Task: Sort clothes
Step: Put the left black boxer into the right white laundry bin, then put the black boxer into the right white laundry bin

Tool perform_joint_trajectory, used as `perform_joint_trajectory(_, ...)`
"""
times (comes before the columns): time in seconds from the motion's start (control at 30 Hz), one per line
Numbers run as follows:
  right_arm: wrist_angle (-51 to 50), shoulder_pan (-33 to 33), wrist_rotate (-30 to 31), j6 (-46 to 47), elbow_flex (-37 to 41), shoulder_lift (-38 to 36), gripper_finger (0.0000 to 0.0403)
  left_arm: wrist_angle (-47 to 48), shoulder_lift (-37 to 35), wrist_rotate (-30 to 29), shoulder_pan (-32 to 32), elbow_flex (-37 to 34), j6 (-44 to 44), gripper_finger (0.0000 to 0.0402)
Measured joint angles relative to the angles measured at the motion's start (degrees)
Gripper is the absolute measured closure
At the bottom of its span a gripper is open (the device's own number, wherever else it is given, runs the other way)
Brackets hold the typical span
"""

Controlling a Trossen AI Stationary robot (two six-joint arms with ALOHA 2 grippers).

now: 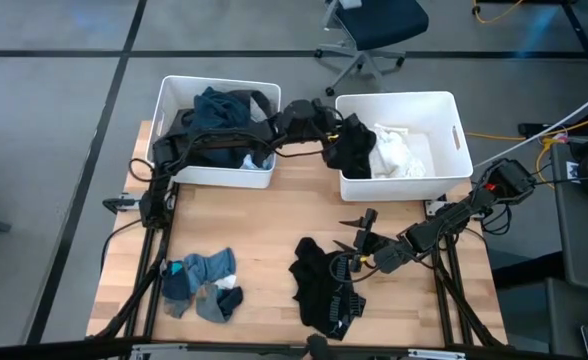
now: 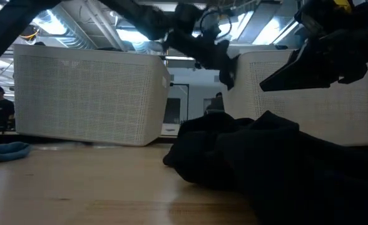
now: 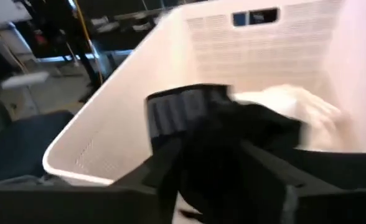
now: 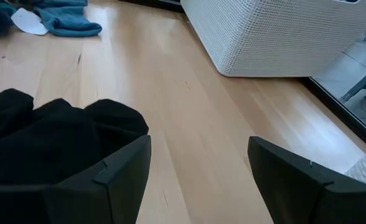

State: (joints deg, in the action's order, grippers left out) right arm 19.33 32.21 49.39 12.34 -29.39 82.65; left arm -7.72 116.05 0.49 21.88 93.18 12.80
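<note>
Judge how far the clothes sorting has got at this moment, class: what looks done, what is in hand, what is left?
Done: dark and teal garments lie in the left bin; white fabric lies in the right bin. In hand: the left gripper is at the right bin's edge with a black garment. The right gripper hovers open beside the black pile. Left: that pile and the grey-blue socks on the table.

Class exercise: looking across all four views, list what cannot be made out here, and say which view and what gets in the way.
- Left gripper, left wrist view: motion blur and the black garment hide whether it is gripped.
- Left bin, high view: the left arm covers part of the clothes inside.
- Right bin, low view: its wall hides its contents.
- Black clothes on the table, low view: too dark to separate.
</note>
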Motion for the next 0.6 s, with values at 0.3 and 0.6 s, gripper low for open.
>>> perform_joint_trajectory(0.3,-0.4,0.0,0.0,0.0,0.0,0.0,0.0133,23.4,-14.2,-1.4,-5.0,4.4,2.5,0.0211)
perform_joint_trajectory(0.6,0.0,0.1,-0.9,-0.4,0.0,0.0,0.0133,46.2,-22.4,-1.6,-21.2,3.4,-2.2,0.021)
